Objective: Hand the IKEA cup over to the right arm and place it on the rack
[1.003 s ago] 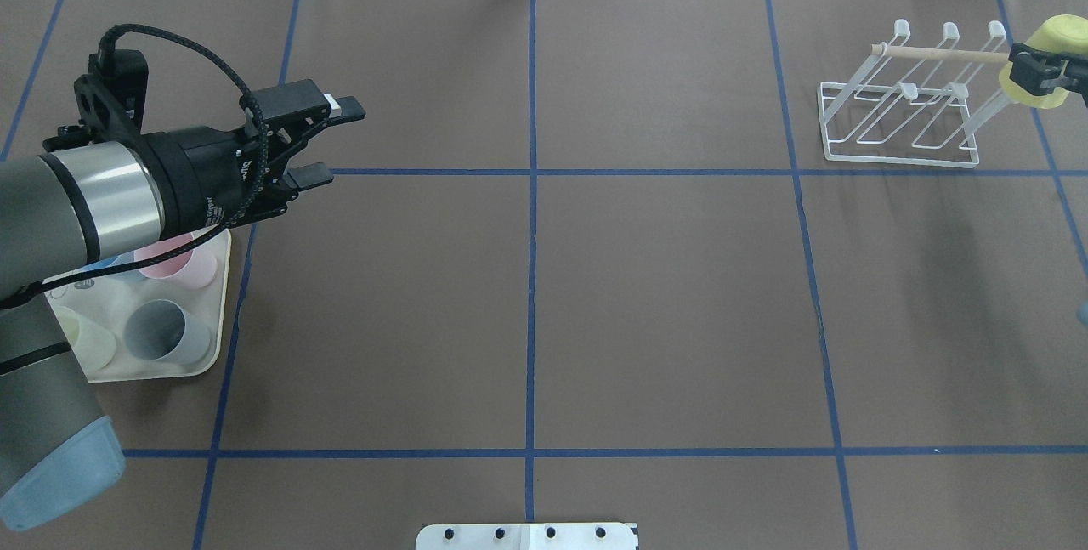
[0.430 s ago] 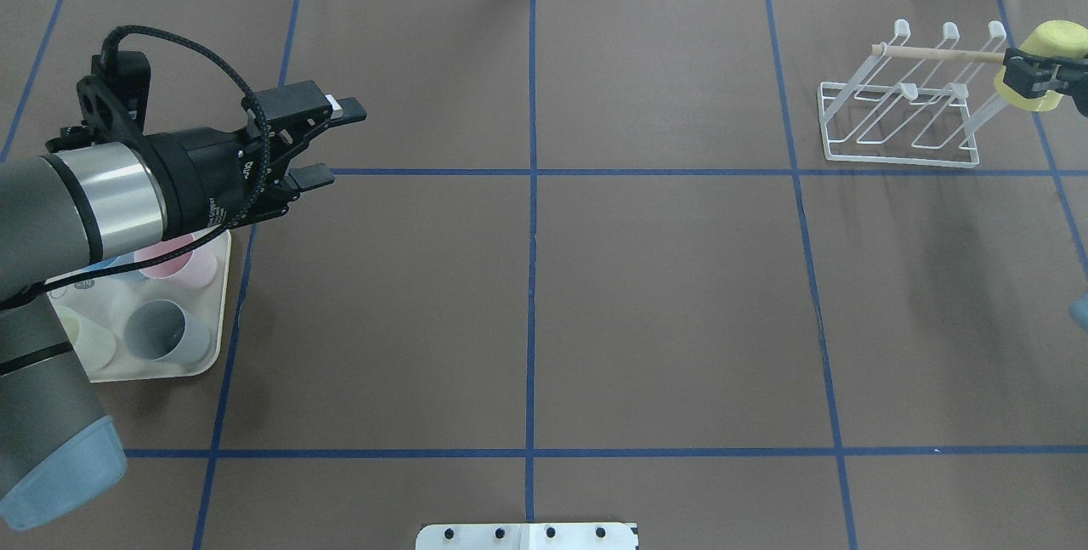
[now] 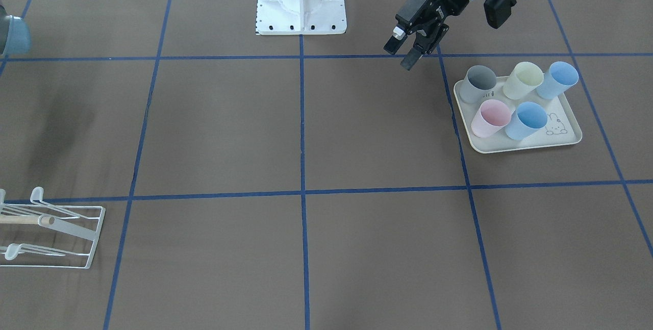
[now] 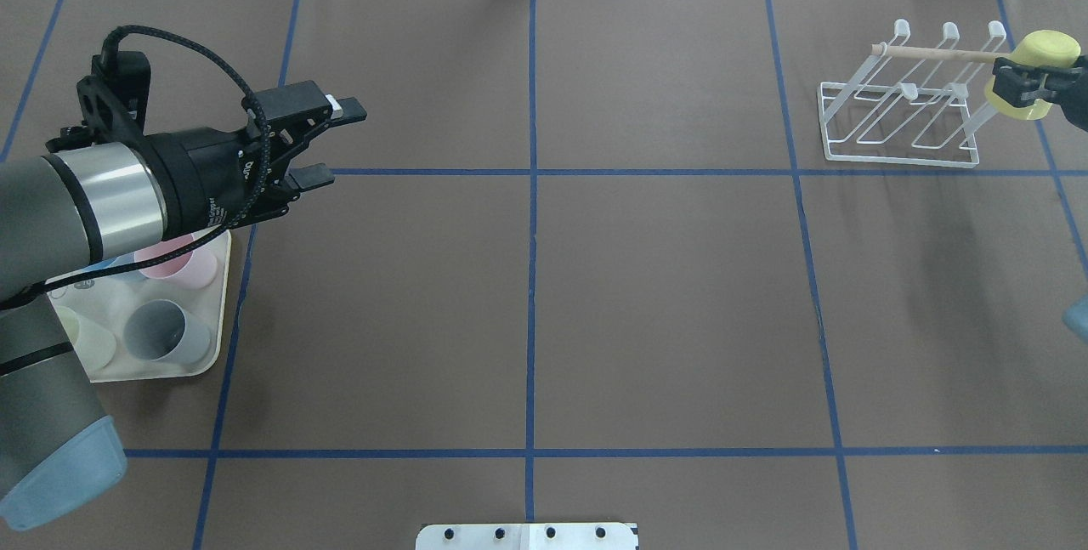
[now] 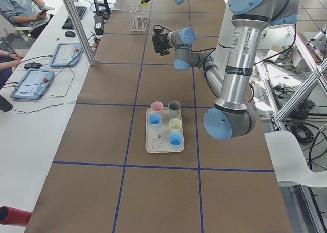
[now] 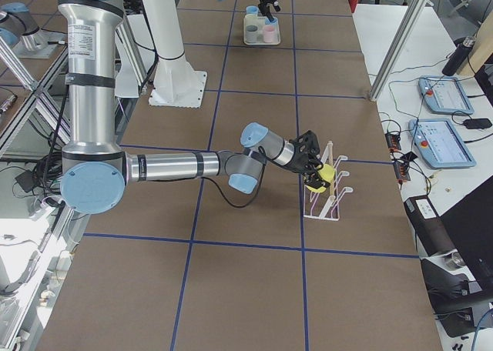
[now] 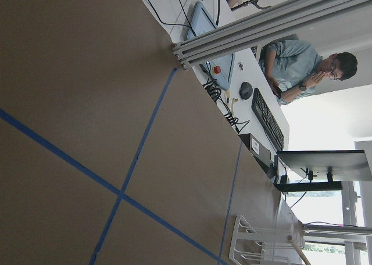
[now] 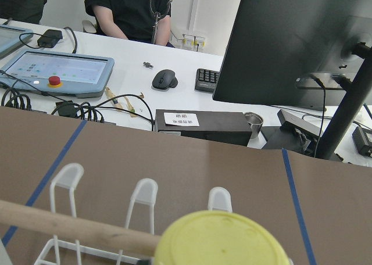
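Yellow cup (image 4: 1050, 47) is moving down at the rack (image 4: 892, 121), having come slightly lower since a second ago.

In the overhead view the right gripper (image 4: 1016, 82) is clamping the cup across its sides, holding it off the table at the rack's 3 o'clock end. The tip of the wooden dowel (image 4: 935, 54) is reaching the cup, though I cannot tell if they are touching. The left gripper (image 4: 327, 142) is hanging over the table with its fingers spread and nothing between them. At its 8 o'clock the cream tray (image 3: 515, 146) is sitting with five cups standing in it: grey (image 3: 478, 81), pale yellow (image 3: 525, 79) and blue (image 3: 558, 79) in one row, and pink (image 3: 491, 117) and another blue (image 3: 528, 119) in the other.
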